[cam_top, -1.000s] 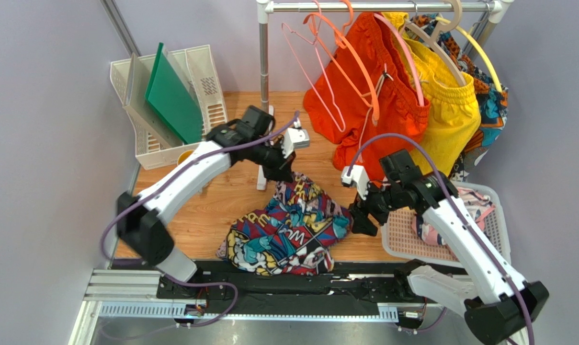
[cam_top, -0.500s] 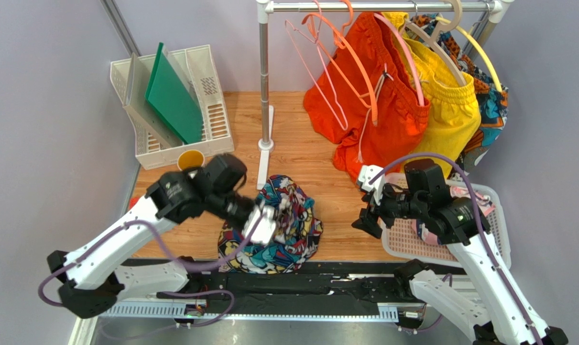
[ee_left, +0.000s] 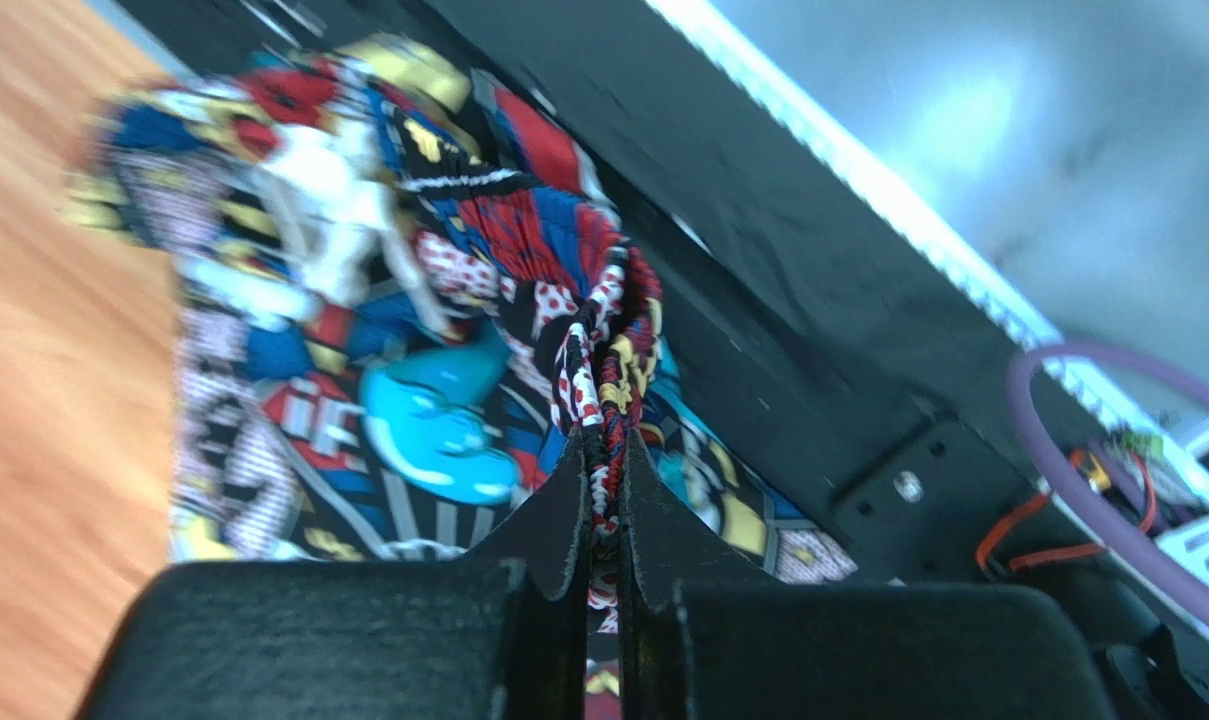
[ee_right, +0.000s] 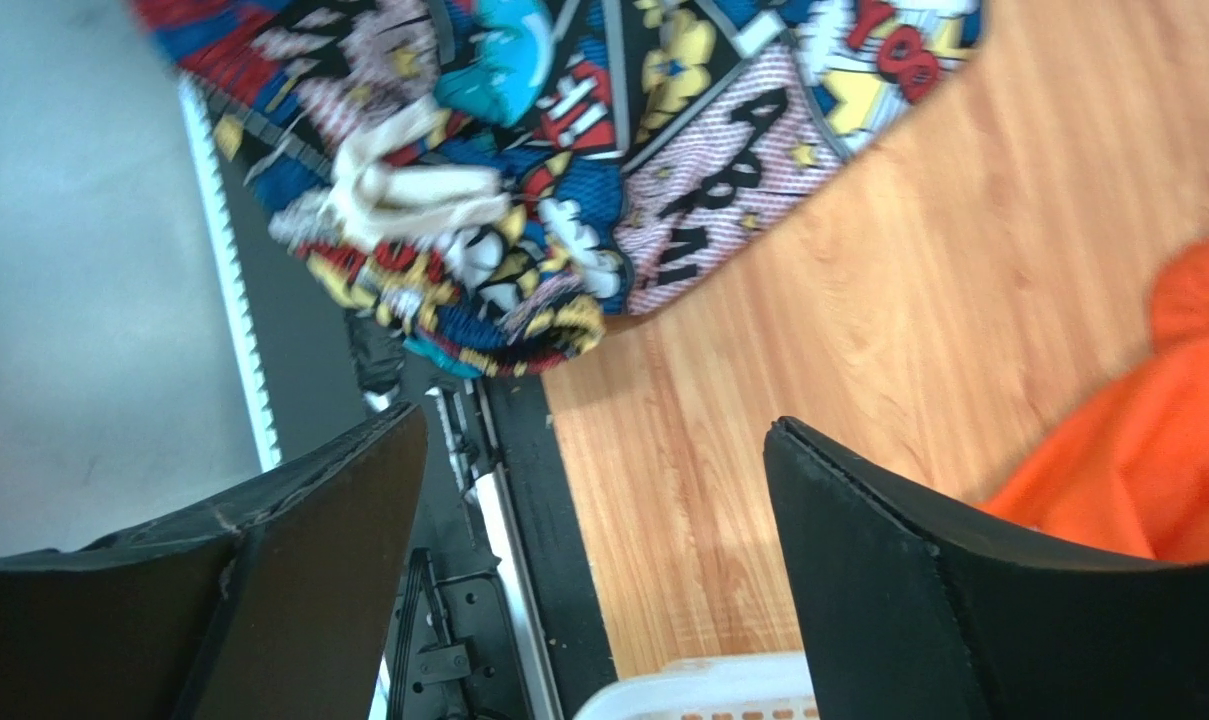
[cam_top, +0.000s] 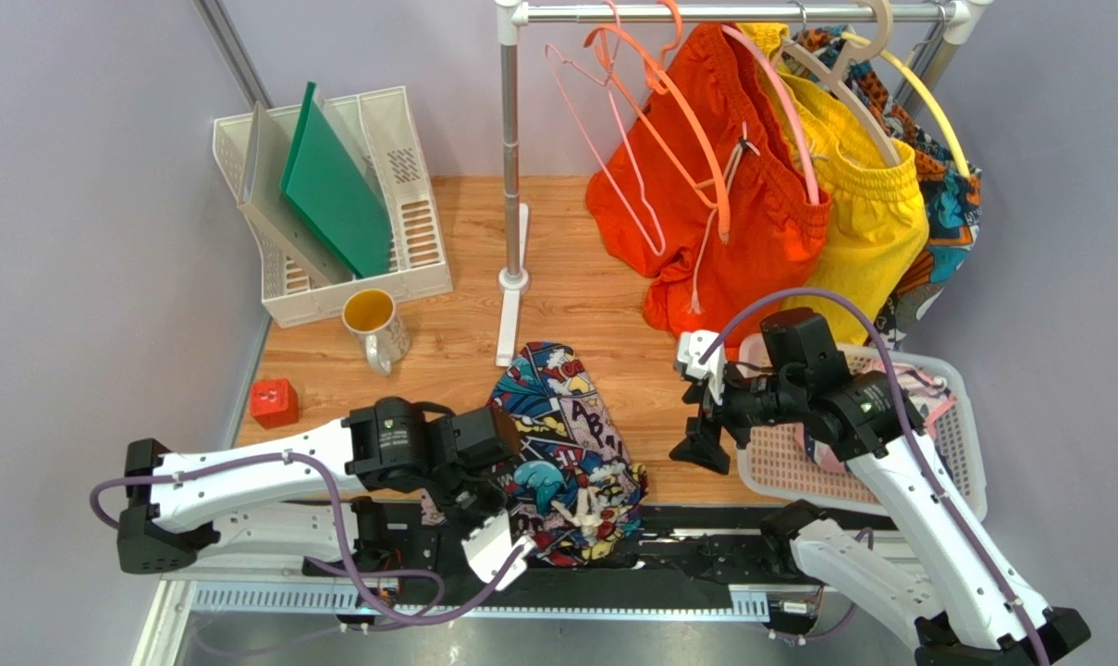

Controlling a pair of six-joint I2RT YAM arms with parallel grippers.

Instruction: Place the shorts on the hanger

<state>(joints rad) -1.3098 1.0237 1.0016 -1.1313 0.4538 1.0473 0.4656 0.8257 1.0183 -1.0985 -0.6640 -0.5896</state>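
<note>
The comic-print shorts (cam_top: 567, 441) lie on the wooden table, with their near end over the black base rail. My left gripper (cam_top: 511, 525) is shut on a bunched fold of the shorts (ee_left: 415, 345) at that near end, and its fingertips (ee_left: 607, 495) pinch the fabric. My right gripper (cam_top: 696, 444) is open and empty just right of the shorts, above bare wood. It sees the shorts (ee_right: 565, 150) beyond its jaws (ee_right: 595, 450). The thin pale pink hanger (cam_top: 582, 125) hangs empty on the rail, left of the orange shorts.
The rack pole (cam_top: 511, 167) stands behind the shorts. The rail holds a thick orange hanger (cam_top: 689, 118), orange shorts (cam_top: 724, 208) and yellow shorts (cam_top: 870, 208). A white basket (cam_top: 946, 382) sits at the right. A mug (cam_top: 370, 317), red cube (cam_top: 274, 401) and file rack (cam_top: 411, 208) are at the left.
My left arm has swung back to the near edge, pulling the shorts with it; they now lie stretched out and flatter. My right gripper has let go and stays open beside them.
</note>
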